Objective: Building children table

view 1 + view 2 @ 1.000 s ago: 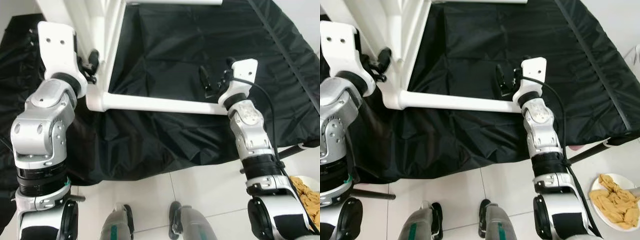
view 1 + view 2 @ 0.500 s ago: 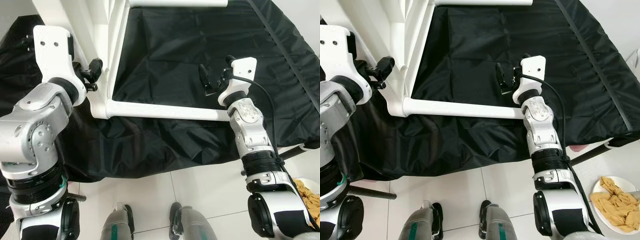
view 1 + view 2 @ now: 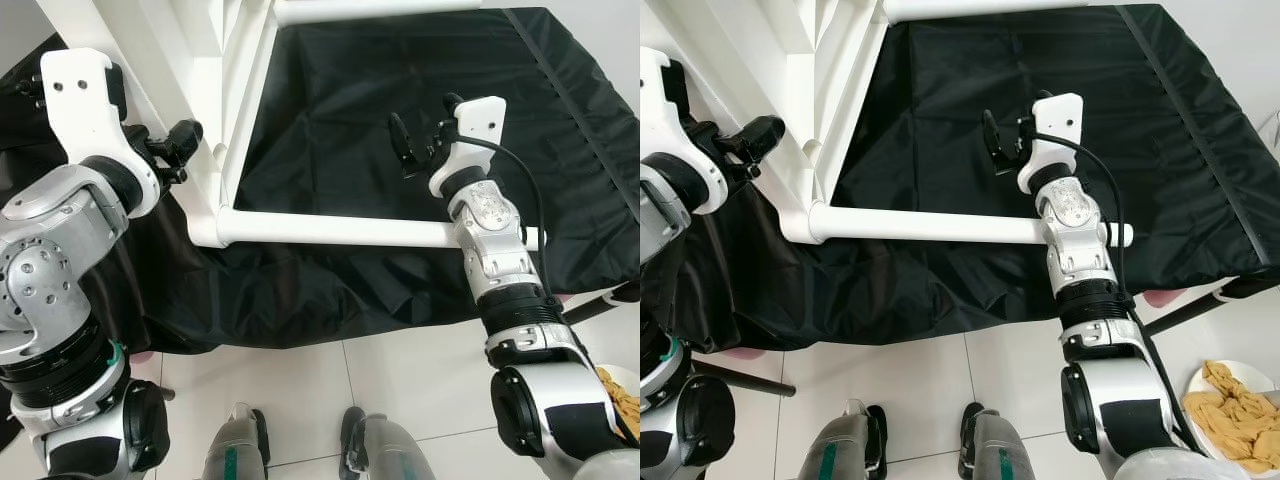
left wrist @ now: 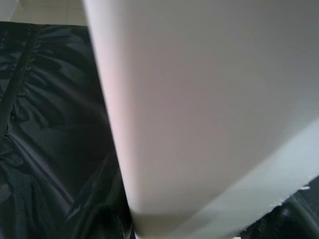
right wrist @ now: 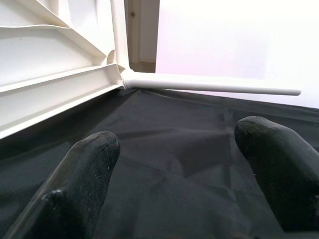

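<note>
The white children's table (image 3: 160, 60) lies tipped on a black cloth (image 3: 400, 80). One white tube leg (image 3: 330, 230) runs across in front of me, and another (image 3: 380, 8) lies at the far edge. My left gripper (image 3: 180, 145) is right against the tabletop's rim at the left. In the left wrist view, white plastic (image 4: 199, 114) sits very close to the lens. My right gripper (image 3: 420, 140) hovers over the cloth just beyond the near leg. It is open, with only cloth between its fingers (image 5: 84, 169).
The cloth hangs over a low surface, with white floor tiles (image 3: 400, 370) in front of it. A plate of yellowish pieces (image 3: 1235, 400) sits on the floor at the lower right. A black rod (image 3: 740, 378) lies at the lower left. My feet (image 3: 240, 455) stand close to the cloth's edge.
The table's near leg has slid toward me and to the right, so its free end now shows past my right forearm. My left arm has drawn back to the left. My right gripper has lifted slightly.
</note>
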### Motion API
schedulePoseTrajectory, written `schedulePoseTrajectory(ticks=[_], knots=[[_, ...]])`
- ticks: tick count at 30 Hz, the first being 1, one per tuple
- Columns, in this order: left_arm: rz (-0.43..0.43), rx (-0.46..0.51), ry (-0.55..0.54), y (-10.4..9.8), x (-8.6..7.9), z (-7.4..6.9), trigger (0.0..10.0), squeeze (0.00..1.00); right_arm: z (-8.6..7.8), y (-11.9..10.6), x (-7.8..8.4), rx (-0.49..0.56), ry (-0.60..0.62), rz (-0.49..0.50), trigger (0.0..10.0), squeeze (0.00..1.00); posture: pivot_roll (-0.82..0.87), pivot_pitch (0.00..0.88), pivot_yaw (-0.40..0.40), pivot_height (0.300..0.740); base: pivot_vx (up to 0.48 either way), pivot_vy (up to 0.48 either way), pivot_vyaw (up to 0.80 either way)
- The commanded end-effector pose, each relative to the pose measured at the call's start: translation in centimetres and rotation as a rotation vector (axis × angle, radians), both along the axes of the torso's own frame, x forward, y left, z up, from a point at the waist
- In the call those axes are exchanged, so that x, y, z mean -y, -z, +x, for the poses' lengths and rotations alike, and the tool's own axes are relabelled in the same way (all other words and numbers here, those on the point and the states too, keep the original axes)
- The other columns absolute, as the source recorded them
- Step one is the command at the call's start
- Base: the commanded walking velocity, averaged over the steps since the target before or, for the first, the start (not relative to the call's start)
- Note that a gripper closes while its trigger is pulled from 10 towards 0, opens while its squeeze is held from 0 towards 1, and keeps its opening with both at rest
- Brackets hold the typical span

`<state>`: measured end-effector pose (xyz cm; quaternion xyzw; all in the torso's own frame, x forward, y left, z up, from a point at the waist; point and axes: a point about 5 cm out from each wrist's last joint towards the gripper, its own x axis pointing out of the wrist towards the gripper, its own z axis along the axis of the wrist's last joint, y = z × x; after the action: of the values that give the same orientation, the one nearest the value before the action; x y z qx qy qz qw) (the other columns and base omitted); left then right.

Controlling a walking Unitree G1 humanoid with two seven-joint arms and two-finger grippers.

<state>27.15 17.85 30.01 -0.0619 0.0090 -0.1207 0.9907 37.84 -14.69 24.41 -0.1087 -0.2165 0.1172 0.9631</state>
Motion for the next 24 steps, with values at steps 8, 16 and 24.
schedulePoseTrajectory(ticks=[8, 16, 24], knots=[[-0.079, 0.058, 0.248, -1.1, 1.7, -1.0, 10.0, 0.7, 0.1, 0.1, -0.4, 0.009, -0.009, -0.012, 10.0, 0.0, 0.09, 0.179, 0.036, 0.74, 0.0, 0.0, 0.0], [-0.059, -0.001, 0.294, -0.6, 2.0, -1.1, 10.0, 0.9, 0.1, 0.2, -0.3, 0.015, -0.003, -0.012, 10.0, 0.0, 0.09, 0.179, 0.042, 0.74, 0.0, 0.0, 0.0], [-0.011, -0.045, 0.257, -0.1, -0.2, -0.8, 10.0, 0.12, 0.2, 0.2, -0.4, 0.015, -0.007, -0.01, 10.0, 0.0, 0.1, 0.175, 0.039, 0.74, 0.0, 0.0, 0.0]])
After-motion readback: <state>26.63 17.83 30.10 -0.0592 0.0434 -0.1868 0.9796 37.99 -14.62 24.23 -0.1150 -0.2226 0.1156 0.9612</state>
